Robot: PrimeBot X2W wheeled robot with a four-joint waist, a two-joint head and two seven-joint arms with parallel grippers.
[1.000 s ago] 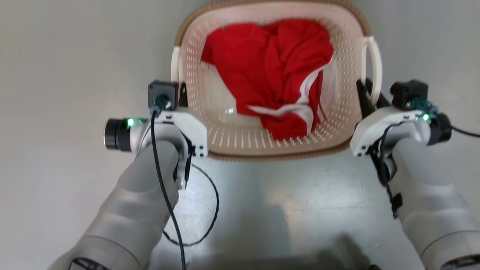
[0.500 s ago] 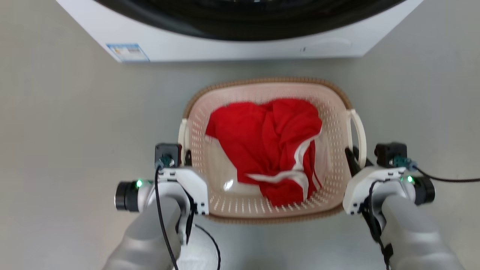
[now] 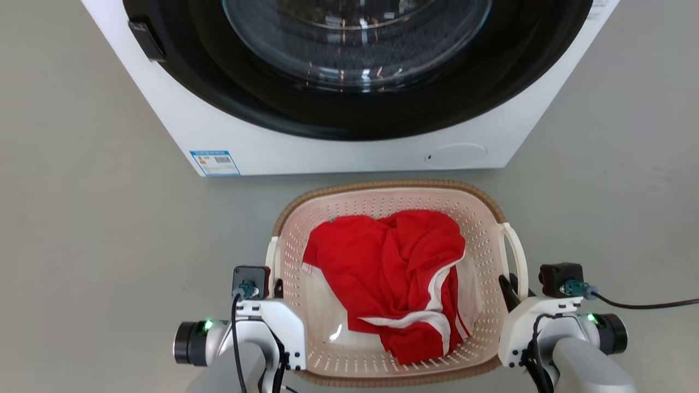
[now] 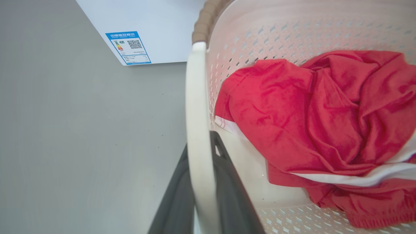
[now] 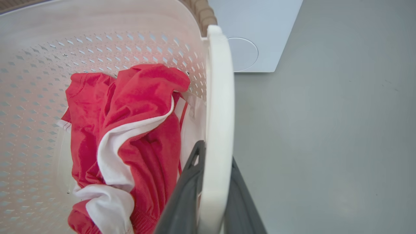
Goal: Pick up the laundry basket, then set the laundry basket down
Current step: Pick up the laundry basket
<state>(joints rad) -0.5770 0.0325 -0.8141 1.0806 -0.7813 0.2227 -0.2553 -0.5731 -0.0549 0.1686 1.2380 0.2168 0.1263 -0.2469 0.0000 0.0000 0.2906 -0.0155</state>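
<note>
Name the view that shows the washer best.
Head view: the washer shows most of its door and white front. The left wrist view catches a lower corner with the blue label; the right wrist view, the corner with the round cover.

washer [image 3: 349, 147]: upper part cut off at 12 o'clock
sticker [image 3: 214, 162]: print too small to read
laundry basket [image 3: 382, 197]: bottom largely hidden under red garment [image 3: 393, 262]

Bright, even, diffuse light leaves the grey floor [image 3: 82, 245] almost shadowless, highlights glint on the white washing machine's round glass door [image 3: 355, 43] and inside the cream-white perforated plastic laundry basket [image 3: 382, 199], and the wrist views blur the near dark fingers [image 4: 175, 201].
</note>
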